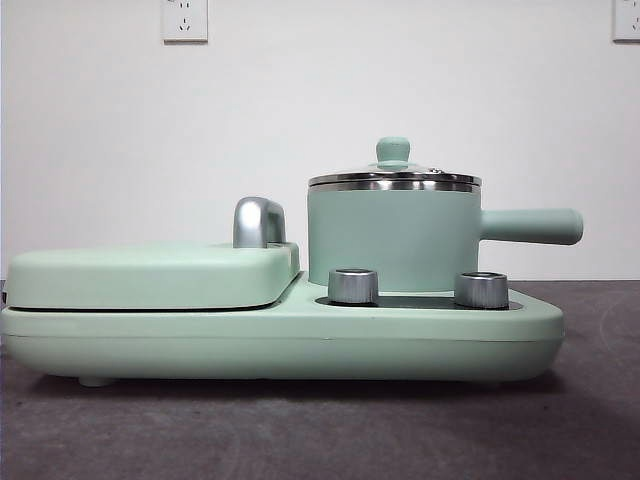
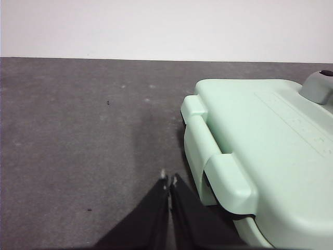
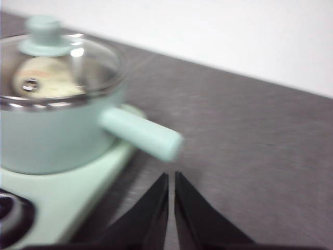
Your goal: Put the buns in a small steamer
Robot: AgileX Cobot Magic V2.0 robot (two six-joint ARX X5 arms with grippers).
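Under glass lid, bun inside steamer; both tools pinched narrow, empty

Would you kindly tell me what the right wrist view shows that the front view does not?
Only the right wrist view shows the shut right tool and pale rounded food under the glass lid. Only the front view shows the flat mint-green griddle lid with its steel handle. Both show the mint-green cylindrical steamer pot with its straight side handle.
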